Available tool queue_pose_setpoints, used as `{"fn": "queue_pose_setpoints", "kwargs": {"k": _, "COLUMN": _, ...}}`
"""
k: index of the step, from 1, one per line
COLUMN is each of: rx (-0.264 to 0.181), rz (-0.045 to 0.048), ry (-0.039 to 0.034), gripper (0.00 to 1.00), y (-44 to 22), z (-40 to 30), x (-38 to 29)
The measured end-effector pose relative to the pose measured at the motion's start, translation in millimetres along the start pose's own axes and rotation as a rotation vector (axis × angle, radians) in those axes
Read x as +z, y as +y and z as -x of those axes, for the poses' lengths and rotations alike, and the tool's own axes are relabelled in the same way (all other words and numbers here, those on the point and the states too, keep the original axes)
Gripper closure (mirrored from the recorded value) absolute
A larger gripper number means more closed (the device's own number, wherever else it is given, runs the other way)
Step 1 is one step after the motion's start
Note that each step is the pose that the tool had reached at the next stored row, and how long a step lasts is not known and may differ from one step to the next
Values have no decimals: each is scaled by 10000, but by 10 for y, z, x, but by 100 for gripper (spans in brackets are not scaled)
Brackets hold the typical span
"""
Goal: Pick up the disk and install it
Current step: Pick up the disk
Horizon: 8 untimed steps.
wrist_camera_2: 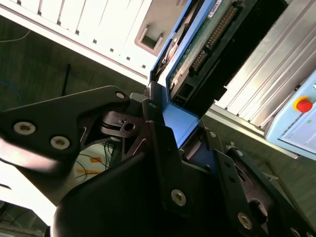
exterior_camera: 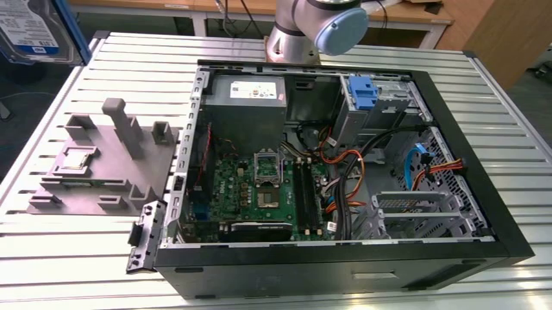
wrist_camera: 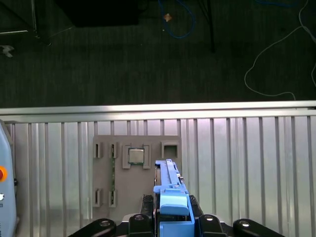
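Looking across a slatted metal table [exterior_camera: 61, 258]. Finds an open black computer case [exterior_camera: 328, 268] lying on it toward the exterior view's right, with the motherboard [exterior_camera: 258, 187] facing up and a grey power-supply box [exterior_camera: 245, 90] at the far side. Finds a grey fixture plate [exterior_camera: 95, 174] with upright posts just beside the case, on the exterior view's left. Sees the arm [exterior_camera: 319, 26] rising at the table's far edge. Catches the disk [exterior_camera: 35, 29] held clear of the table at the exterior view's far left, label toward the camera and blue bracket around it. Shows the disk [wrist_camera: 165, 173] edge-on over the fixture plate in the first wrist view. Shows the gripper [wrist_camera: 173, 217] pressed onto the disk's blue bracket from both sides, likewise in the second wrist view. Notes a small square chip [wrist_camera: 136, 156] seated in the fixture plate
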<state>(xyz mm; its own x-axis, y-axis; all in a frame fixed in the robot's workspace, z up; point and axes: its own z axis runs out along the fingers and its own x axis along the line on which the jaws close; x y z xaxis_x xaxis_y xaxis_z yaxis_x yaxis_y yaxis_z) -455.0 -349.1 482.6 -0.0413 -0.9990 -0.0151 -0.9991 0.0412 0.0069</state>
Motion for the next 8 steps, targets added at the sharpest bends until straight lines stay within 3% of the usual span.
{"fn": "queue_pose_setpoints", "kwargs": {"k": 8, "rx": 0, "rz": 0, "ry": 0, "gripper": 63, "y": -6, "z": -156, "x": -3}}
